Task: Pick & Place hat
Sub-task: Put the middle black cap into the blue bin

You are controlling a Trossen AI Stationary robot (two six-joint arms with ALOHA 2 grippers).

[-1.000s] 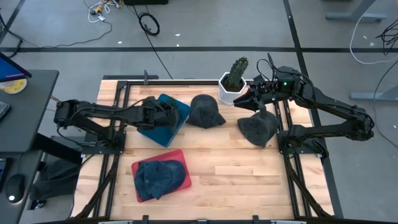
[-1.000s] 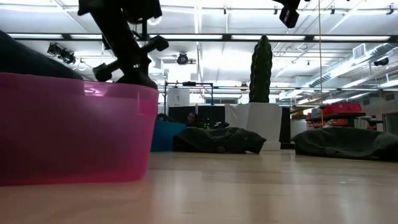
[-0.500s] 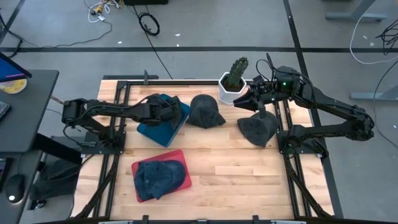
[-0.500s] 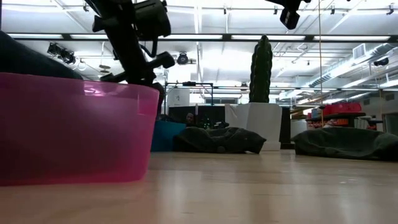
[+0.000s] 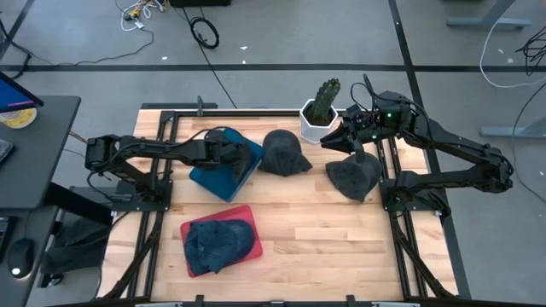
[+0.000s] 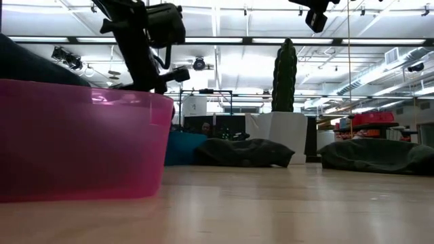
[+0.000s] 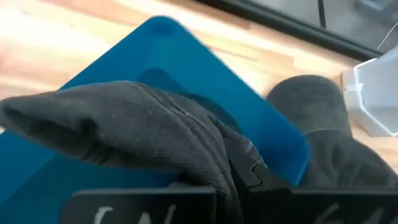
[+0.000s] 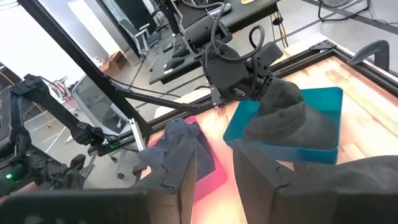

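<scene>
My left gripper is shut on a dark grey hat and hovers over the blue bin; the right wrist view shows the hat hanging from it. Two more dark hats lie flat on the table, one mid-table and one on the right. A blue denim hat sits in the pink bin. My right gripper is open in the air beside the cactus pot, above the right hat. My left gripper pinches a bunched fold of the grey hat's cloth between its fingers, which slant down from the table's left. The hat hangs below the fingers over the blue bin. Whether its lower edge touches the bin I cannot tell.
A cactus in a white pot stands at the far edge between the arms. The pink bin fills the low view's left. Bare wood lies in the table's near right part. Metal frames run along both table sides.
My left gripper has lowered the grey hat a little over the blue bin. The hold has stayed shut. The right arm has kept still.
</scene>
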